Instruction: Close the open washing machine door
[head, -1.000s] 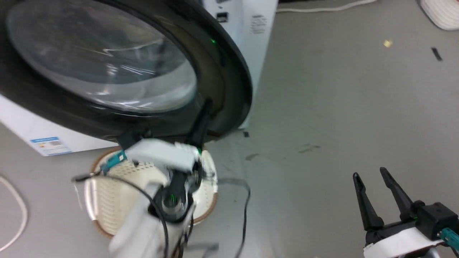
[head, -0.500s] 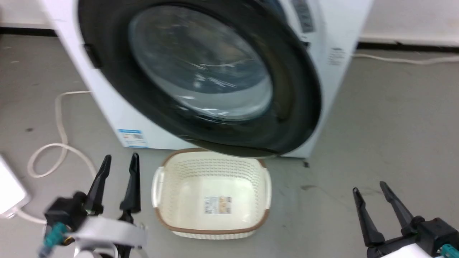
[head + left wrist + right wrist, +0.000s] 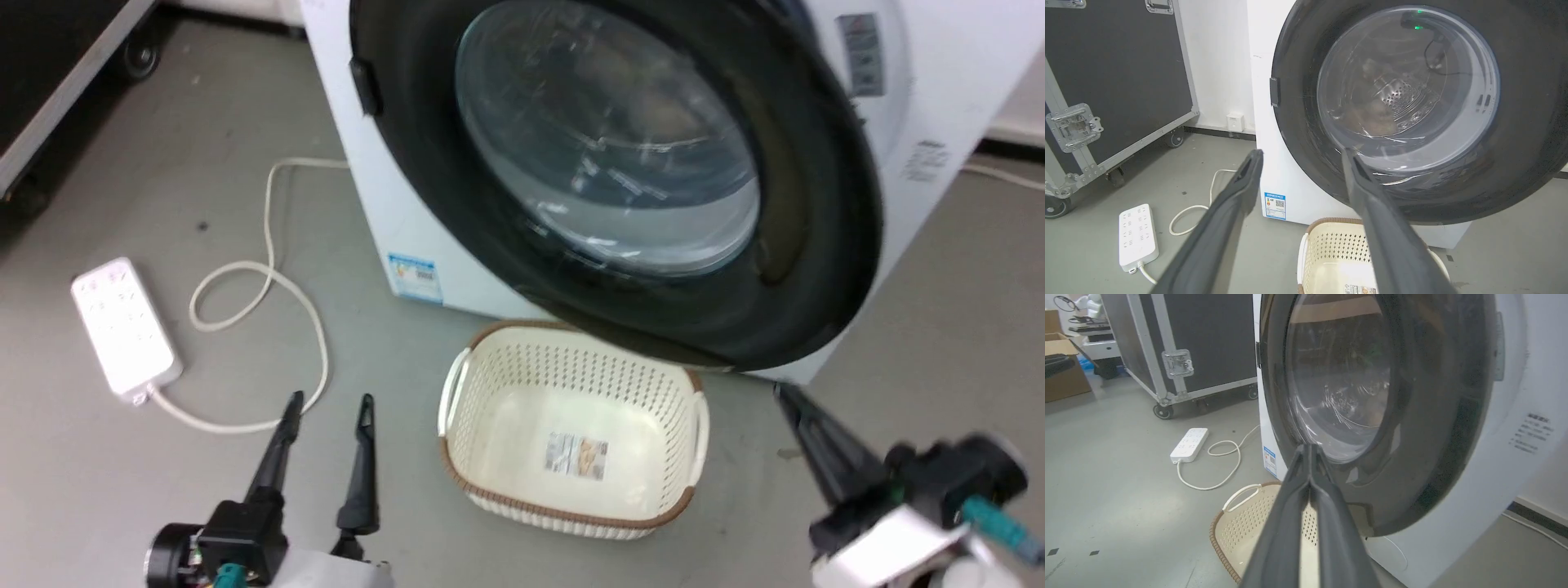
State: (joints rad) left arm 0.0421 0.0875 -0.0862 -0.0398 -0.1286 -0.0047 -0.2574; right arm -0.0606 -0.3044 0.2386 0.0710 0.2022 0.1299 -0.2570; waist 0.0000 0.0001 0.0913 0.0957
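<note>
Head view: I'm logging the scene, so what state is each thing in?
washing machine door: closed against the washer, latching unclear
left tool: open, empty
right tool: shut, empty
basket: upright, empty
power strip: lying flat, cord attached

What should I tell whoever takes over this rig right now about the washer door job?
Left claw: open, empty, low, clear of the door.
Right claw: shut, empty, just below the door's rim.
Door: looks flush with the washer; basket on the floor beneath.
Done: door appears closed.
To do: confirm it latched; can't tell from here.
</note>
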